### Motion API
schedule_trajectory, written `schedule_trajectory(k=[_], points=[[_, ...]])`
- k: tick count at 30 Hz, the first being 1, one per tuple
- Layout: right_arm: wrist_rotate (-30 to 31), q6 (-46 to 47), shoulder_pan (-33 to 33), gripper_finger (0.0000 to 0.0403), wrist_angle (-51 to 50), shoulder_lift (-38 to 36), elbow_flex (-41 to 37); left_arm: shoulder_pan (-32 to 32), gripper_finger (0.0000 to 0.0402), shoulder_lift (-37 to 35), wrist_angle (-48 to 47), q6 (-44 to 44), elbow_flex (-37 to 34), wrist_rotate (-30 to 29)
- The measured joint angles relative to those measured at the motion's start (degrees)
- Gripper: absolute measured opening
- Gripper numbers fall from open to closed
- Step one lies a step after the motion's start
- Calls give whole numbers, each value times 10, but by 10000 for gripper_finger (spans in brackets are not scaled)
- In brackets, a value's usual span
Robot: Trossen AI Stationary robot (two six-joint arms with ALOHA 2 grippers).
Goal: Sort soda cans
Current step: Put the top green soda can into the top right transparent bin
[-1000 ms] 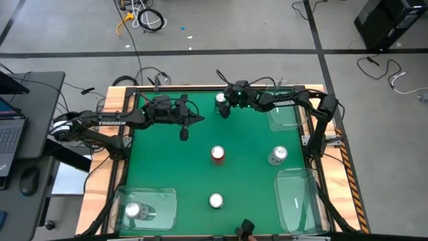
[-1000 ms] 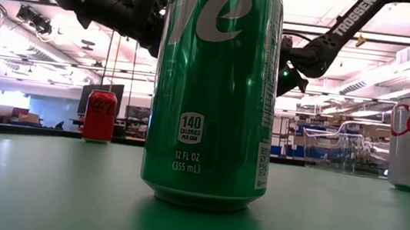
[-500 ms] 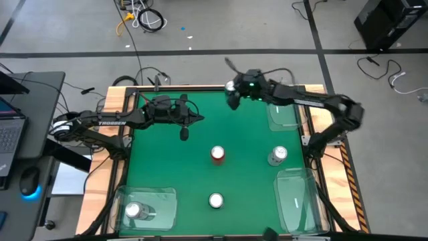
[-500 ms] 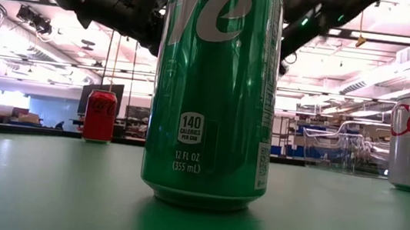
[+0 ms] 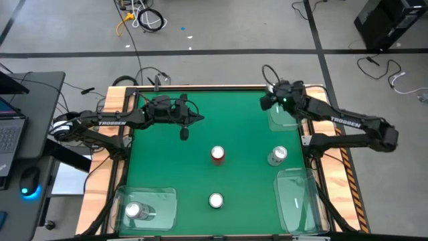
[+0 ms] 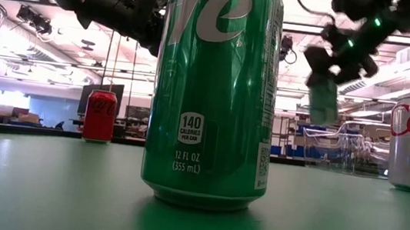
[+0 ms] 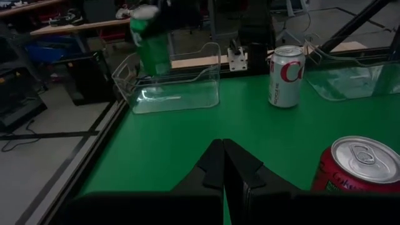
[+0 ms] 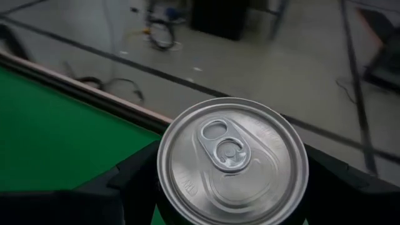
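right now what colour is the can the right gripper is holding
Green, with a silver top; the can shows best in the left wrist view.

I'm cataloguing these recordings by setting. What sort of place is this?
Probably a robotics lab or workshop: a green-topped table stands on bare concrete with loose cables, a laptop sits on a side desk, and rows of ceiling lights run over shelving behind.

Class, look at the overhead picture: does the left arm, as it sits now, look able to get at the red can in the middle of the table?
Probably yes. The left gripper, shut, hovers just up-table of the red can, with only bare green mat between them.
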Motion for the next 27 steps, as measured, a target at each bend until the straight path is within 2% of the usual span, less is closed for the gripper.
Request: schedule_trajectory(k=[7, 11, 15, 18, 27], points=[[9, 76, -43, 294, 84, -47, -121, 0, 1, 0, 1, -10, 0, 0], [28, 75, -74, 294, 163, -44, -167, 0, 1, 0, 3, -12, 0, 0], [35, 62, -114, 294, 231, -30, -192, 0, 1, 0, 3, -12, 0, 0], [17, 62, -143, 294, 242, -13, -196, 0, 1, 0, 3, -13, 0, -3], [33, 61, -138, 294, 243, 8, -196, 0, 1, 0, 1, -13, 0, -12]])
